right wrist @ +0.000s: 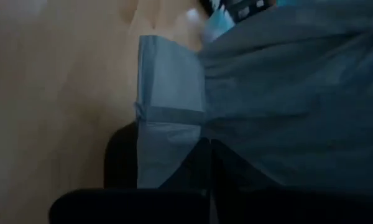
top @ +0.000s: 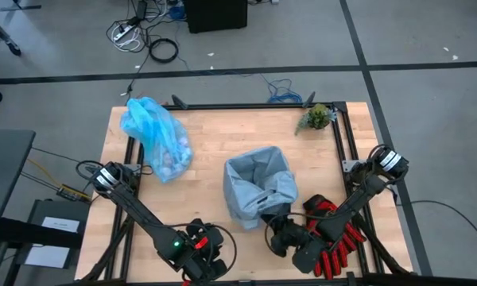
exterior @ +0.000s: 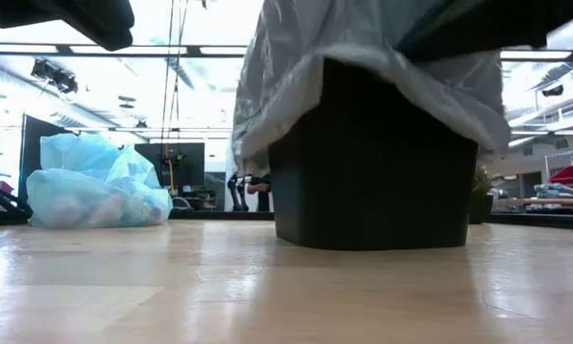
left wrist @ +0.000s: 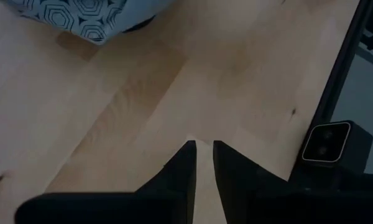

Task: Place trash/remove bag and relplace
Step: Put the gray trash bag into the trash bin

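Note:
The cyan-blue bag point(top: 154, 135) point(exterior: 91, 182) lies bunched on the table's far left part, with pale trash wads point(top: 168, 160) showing through its plastic. A black bin point(exterior: 372, 162) stands mid-table on its base, lined with a duller grey-blue bag point(top: 258, 184) whose skirt point(exterior: 296, 86) drapes over the rim. My right gripper point(top: 281, 229) point(right wrist: 210, 144) is shut at the bin's near right corner, against that grey-blue skirt. My left gripper point(top: 203, 238) point(left wrist: 203, 149) hovers slightly open over bare wood near the table's near edge, touching nothing. My right gripper has its shut fingertips point(right wrist: 196, 155) on the grey-blue bag's hanging skirt point(right wrist: 236, 134) at the bin's near right side, coming slanting from the table's near right. The fingers themselves hide whether plastic is pinched between them or only touched. The skirt hangs slack over the bin's wall.
A small green plant point(top: 317, 117) stands at the far right corner. Red and black gloves point(top: 338, 237) lie under my right arm at the near right. A black rail point(top: 254, 105) frames the table. A small camera point(left wrist: 326, 143) sits at the near edge. Bare wood point(top: 203, 171) lies between bag and bin.

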